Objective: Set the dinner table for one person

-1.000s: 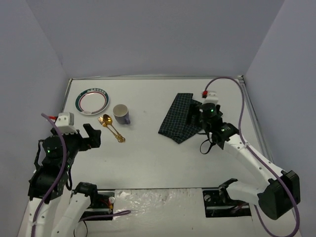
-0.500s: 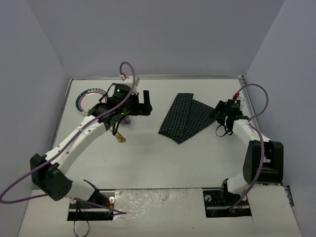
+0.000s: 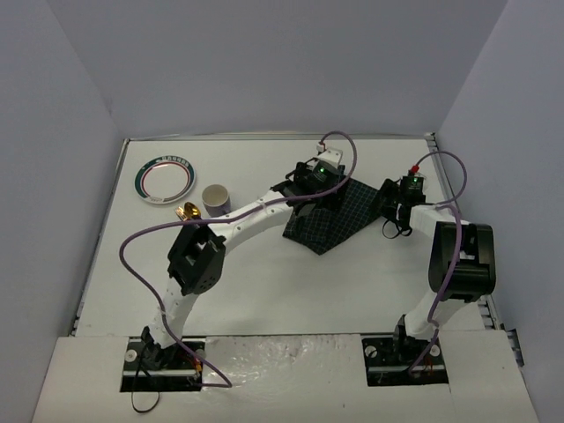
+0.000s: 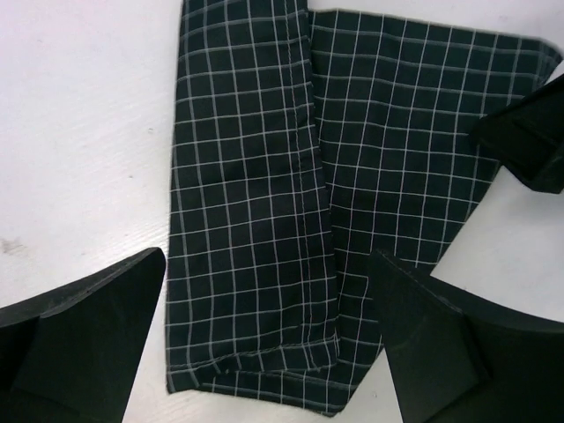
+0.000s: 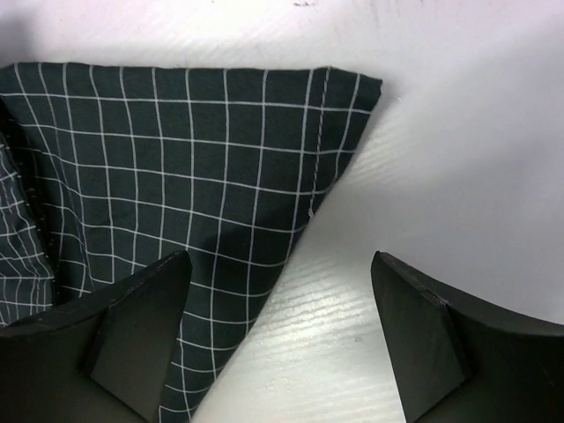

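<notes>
Hovering over the checked cloth (image 4: 247,176), left gripper (image 4: 269,286) wide open and empty, right gripper (image 5: 278,264) open, empty, above the cloth's right corner, white bench (image 3: 264,282) underneath, showing beyond every cloth edge.

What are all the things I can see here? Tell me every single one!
plate: one, white with a green rim, far left
mug: one, purplish, right of the plate
spoon: one seen, gold, beside the mug, partly hidden
cloth: one, dark green checked, folded, centre right
dinner table: one, white, under everything
left gripper: one, black, open, over the cloth
right gripper: one, black, open, at the cloth's right corner
</notes>
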Available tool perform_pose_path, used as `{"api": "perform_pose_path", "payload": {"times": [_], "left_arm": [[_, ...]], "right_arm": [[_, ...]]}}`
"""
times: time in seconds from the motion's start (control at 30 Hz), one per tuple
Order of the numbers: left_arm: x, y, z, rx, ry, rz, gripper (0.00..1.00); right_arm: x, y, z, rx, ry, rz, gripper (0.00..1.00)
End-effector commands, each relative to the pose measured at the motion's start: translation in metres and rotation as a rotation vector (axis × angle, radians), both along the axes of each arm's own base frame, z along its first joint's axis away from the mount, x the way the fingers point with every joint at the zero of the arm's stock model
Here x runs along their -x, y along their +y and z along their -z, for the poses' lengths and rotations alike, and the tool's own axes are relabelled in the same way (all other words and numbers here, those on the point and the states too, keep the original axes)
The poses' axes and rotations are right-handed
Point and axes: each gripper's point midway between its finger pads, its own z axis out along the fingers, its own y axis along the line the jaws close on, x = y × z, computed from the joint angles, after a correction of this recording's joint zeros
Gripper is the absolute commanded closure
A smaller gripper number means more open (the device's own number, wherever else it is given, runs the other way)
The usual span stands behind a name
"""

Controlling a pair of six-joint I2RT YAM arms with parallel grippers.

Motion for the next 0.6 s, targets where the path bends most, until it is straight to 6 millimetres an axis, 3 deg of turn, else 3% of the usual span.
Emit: {"api": "perform_pose_path", "payload": {"times": [0.0,0.33,0.57], "left_arm": [[-0.02,-0.024,-0.014,-0.001,-0.104,-0.018,0.03],[-0.029,-0.041,0.046,-0.121,-0.074,-0.018,0.09],[-0.036,-0.027,0.078,-0.197,-0.048,-0.055,0.23]], "right_arm": [[-0.028,-0.003,-0.028,0.015,-0.114,-0.024,0.21],[-0.03,0.001,-0.023,0.003,-0.119,-0.056,0.22],[-0.031,0.002,-0.014,-0.011,-0.11,-0.061,0.24]]}}
